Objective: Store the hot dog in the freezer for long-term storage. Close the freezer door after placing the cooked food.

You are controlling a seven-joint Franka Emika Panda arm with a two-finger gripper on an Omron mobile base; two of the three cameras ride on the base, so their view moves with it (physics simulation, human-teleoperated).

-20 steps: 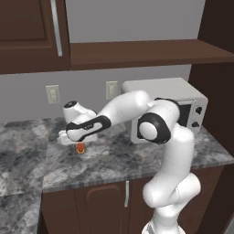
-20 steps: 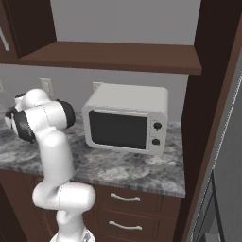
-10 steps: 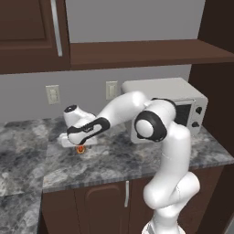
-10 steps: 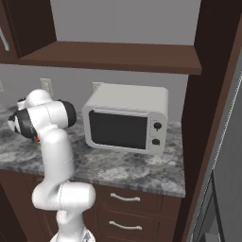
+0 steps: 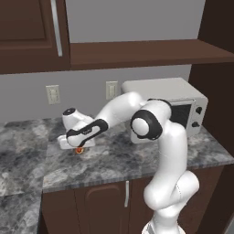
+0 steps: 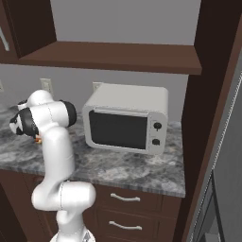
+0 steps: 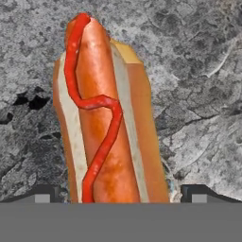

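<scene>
Hot dog (image 7: pixel 101 118) lies flat on the marbled grey countertop (image 5: pixel 137 157), its bun cradling a sausage with a wavy red line of sauce along the top. In the hand view it runs lengthwise between the two dark fingertips (image 7: pixel 45 193), which stand wide apart on either side of its near end without touching it. The gripper (image 5: pixel 75 144) is open and poised low over the food, apparently lined up so the jaws can close across the bun's narrow width. From the left base view only a small orange speck shows beneath the hand, the rest covered by the white wrist. The hot dog's near end is cut off at the bottom of the hand view. A white microwave (image 6: pixel 127 118) sits well apart to the right.
</scene>
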